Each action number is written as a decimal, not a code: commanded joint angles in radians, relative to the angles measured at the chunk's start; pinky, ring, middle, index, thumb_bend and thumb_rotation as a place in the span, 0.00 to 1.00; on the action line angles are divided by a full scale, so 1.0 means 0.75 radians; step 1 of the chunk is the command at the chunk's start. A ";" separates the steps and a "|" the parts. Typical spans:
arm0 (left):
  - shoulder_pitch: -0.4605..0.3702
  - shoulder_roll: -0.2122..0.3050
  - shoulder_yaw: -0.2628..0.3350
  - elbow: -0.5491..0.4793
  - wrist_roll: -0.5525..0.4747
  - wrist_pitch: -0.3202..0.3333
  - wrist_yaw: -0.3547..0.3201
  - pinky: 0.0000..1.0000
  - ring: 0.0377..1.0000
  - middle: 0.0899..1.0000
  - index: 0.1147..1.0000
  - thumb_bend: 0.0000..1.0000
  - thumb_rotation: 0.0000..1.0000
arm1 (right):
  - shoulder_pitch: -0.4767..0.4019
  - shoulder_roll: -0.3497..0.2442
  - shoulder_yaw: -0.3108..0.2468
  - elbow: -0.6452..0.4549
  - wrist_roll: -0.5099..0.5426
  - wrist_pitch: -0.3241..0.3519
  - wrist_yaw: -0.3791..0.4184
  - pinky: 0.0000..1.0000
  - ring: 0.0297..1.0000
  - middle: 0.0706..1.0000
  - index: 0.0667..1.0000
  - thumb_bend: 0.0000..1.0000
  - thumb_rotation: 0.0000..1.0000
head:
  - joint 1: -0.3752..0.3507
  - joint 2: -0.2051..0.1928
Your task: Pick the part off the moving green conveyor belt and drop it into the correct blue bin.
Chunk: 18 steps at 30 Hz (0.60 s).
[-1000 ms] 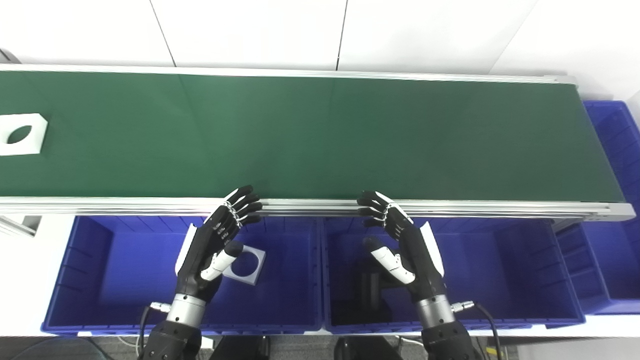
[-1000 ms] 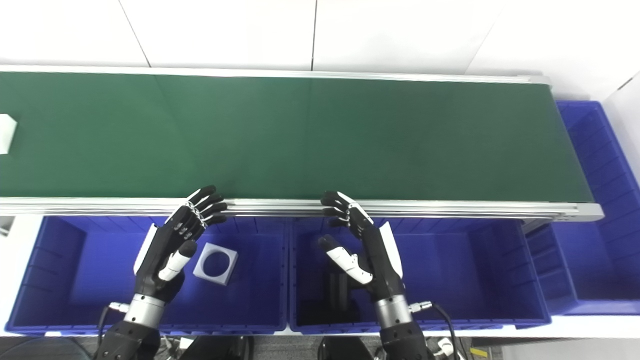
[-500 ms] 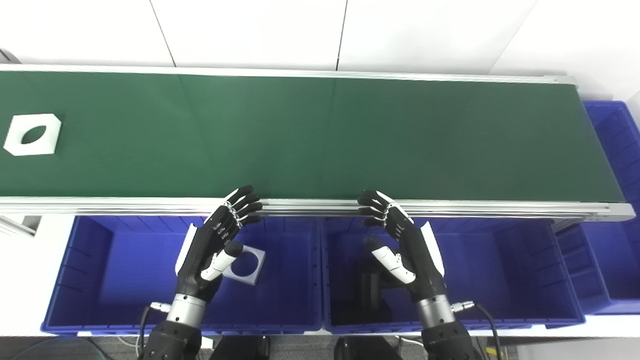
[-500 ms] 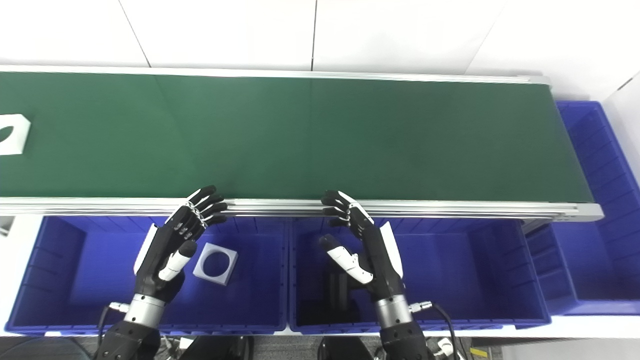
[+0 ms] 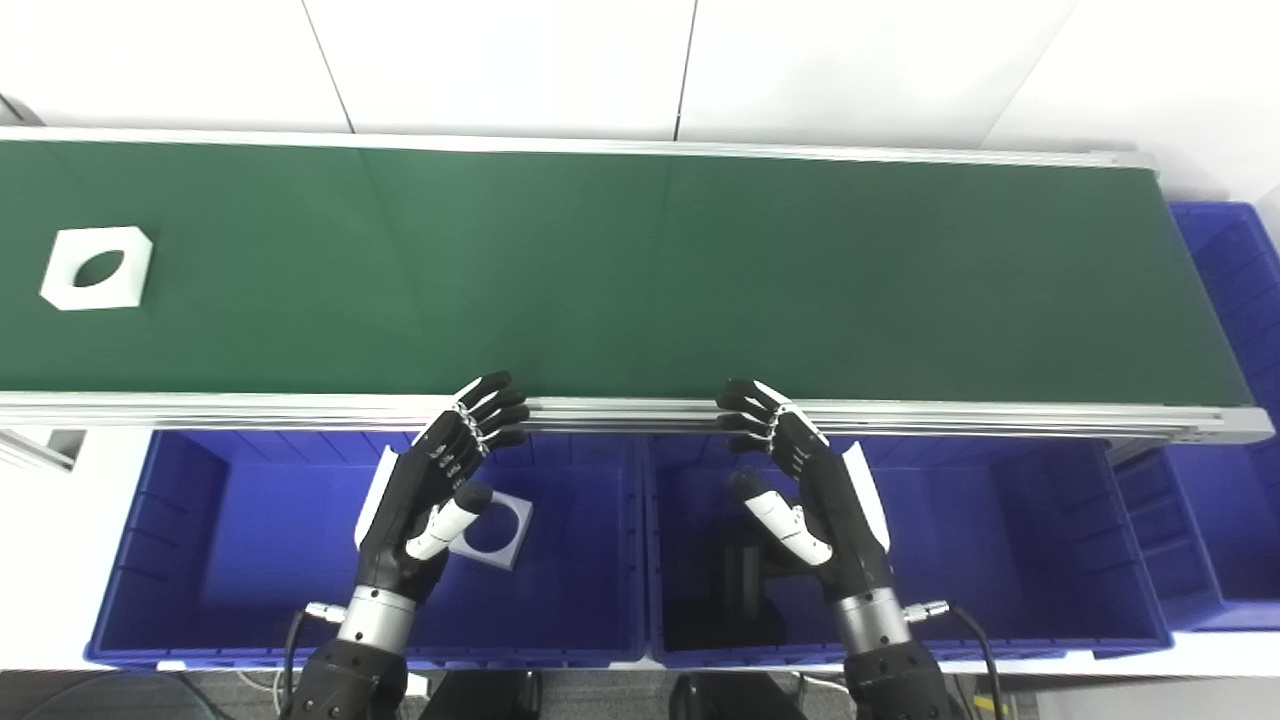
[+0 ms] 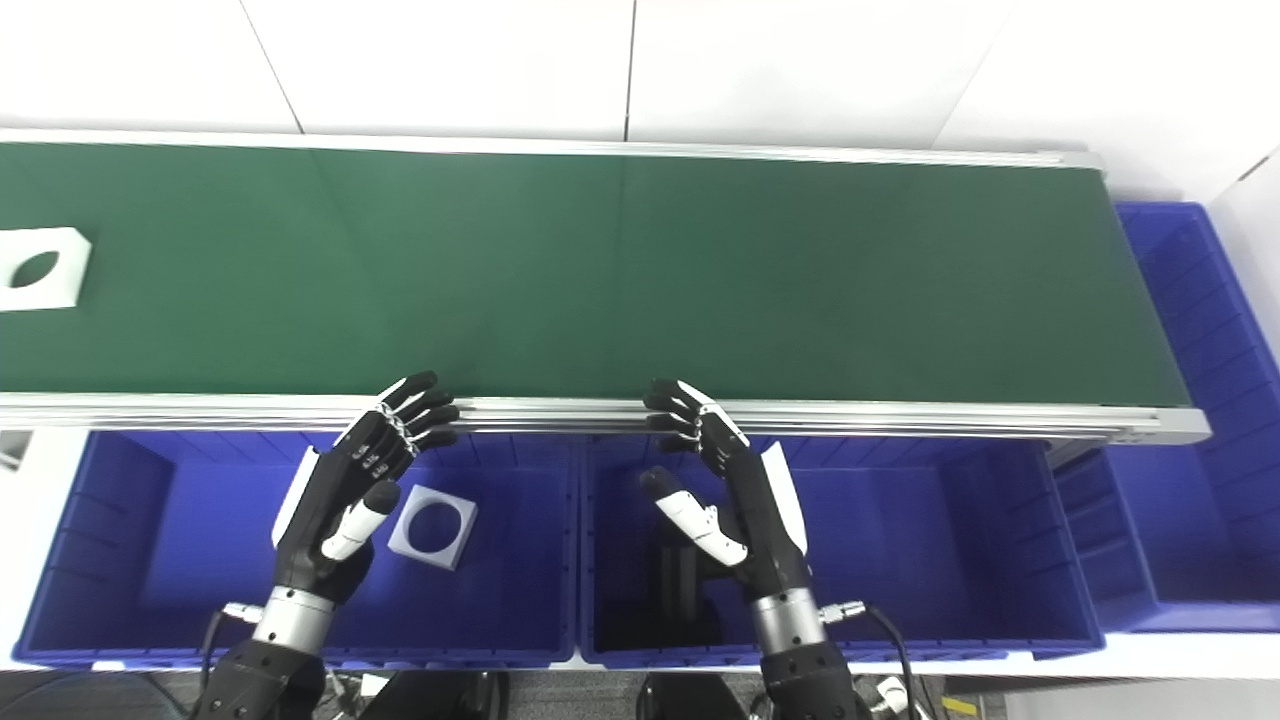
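White square part (image 5: 97, 268) with round hole lay flat at far left of green conveyor belt (image 5: 640, 270); blue bins (image 5: 250, 540) sat below.

wall: plain white panelled wall (image 5: 500, 60), thin dark vertical seams
floor: grey strip (image 5: 620, 695) along bottom edge
light: even, bright
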 commanded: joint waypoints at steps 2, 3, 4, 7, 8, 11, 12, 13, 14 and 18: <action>-0.014 -0.015 -0.006 -0.006 -0.006 -0.045 -0.013 0.72 0.77 0.79 0.81 0.93 0.67 | -0.021 -0.007 0.010 -0.005 0.019 -0.083 -0.011 0.65 0.73 0.78 0.82 0.60 0.77 | 0.030 -0.014; -0.017 -0.017 -0.006 0.002 -0.007 -0.045 -0.014 0.72 0.77 0.79 0.81 0.93 0.67 | -0.024 -0.011 0.012 0.003 0.020 -0.084 -0.013 0.65 0.73 0.78 0.82 0.60 0.77 | 0.077 -0.034; -0.022 -0.020 -0.005 0.010 -0.008 -0.045 -0.015 0.72 0.77 0.78 0.80 0.93 0.66 | -0.027 -0.014 0.012 0.011 0.024 -0.084 -0.014 0.65 0.73 0.78 0.82 0.60 0.78 | 0.108 -0.045; -0.030 -0.023 -0.009 0.028 0.002 -0.045 -0.008 0.71 0.76 0.77 0.79 0.94 0.65 | -0.037 -0.025 0.017 0.031 0.030 -0.084 -0.025 0.65 0.73 0.78 0.82 0.60 0.80 | 0.169 -0.069; -0.033 -0.024 -0.012 0.032 0.008 -0.045 -0.003 0.71 0.75 0.76 0.79 0.94 0.65 | -0.041 -0.030 0.019 0.037 0.031 -0.084 -0.030 0.65 0.73 0.78 0.82 0.60 0.81 | 0.198 -0.080; -0.042 -0.025 -0.016 0.047 0.012 -0.045 0.000 0.70 0.75 0.75 0.77 0.95 0.64 | -0.051 -0.039 0.025 0.054 0.030 -0.084 -0.047 0.64 0.73 0.78 0.83 0.61 0.84 | 0.248 -0.106; -0.045 -0.023 -0.018 0.049 0.013 -0.045 -0.002 0.70 0.74 0.75 0.77 0.96 0.64 | -0.054 -0.042 0.027 0.060 0.033 -0.084 -0.049 0.64 0.73 0.78 0.83 0.61 0.85 | 0.265 -0.116; -0.047 -0.020 -0.020 0.050 0.010 -0.045 -0.008 0.70 0.74 0.75 0.77 0.96 0.64 | -0.056 -0.043 0.029 0.065 0.036 -0.084 -0.052 0.64 0.73 0.78 0.83 0.61 0.85 | 0.272 -0.120; -0.049 -0.016 -0.022 0.051 0.006 -0.045 -0.015 0.70 0.74 0.75 0.77 0.96 0.63 | -0.059 -0.046 0.031 0.071 0.039 -0.084 -0.056 0.64 0.73 0.78 0.83 0.61 0.86 | 0.287 -0.131; -0.046 0.013 -0.031 0.027 0.015 -0.045 -0.023 0.69 0.73 0.74 0.77 0.94 0.62 | -0.069 -0.056 0.043 0.087 0.047 -0.084 -0.068 0.64 0.73 0.78 0.84 0.62 0.89 | 0.311 -0.151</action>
